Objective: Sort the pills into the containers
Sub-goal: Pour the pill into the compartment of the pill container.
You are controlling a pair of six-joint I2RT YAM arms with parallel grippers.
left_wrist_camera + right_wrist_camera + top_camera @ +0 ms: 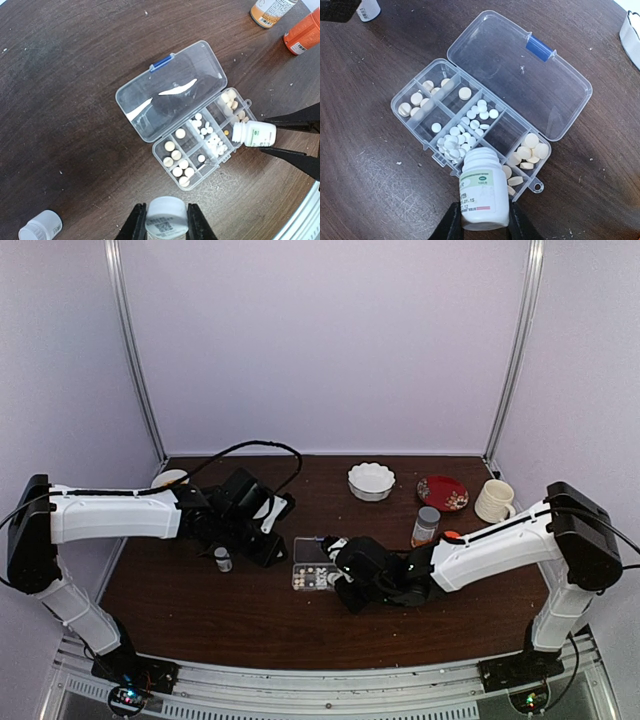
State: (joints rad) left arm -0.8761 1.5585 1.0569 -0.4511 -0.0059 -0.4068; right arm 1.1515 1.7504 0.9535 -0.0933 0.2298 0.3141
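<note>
As my right fingers [451,224] clamp a white bottle [482,192] near its base, it lies tipped on its side, its uncapped neck reaching over the near edge of the box [405,116]. The neck points into the row closest to me, right beside a heap of small white pills [452,142].

That box sits open near the middle of the table [200,620]. Its clear lid [520,85] is folded back flat on the wood, with a blue latch [540,48] on its outer edge. Larger pale round tablets fill the compartments at both ends of the box. The small white ones lie in two middle compartments, and a couple of compartments hold a single tablet each.

My left fingers [196,225] are closed on a small white piece [167,217] with a printed label. Whether it is a cap or another bottle, I cannot tell. I hold it just short of the box, off its left end.

A spare bottle [40,226], also white, stands on the table to my left. Beyond the box stand an orange bottle [426,525], a white bowl [371,480], a red plate [442,492] and a mug [494,500].
</note>
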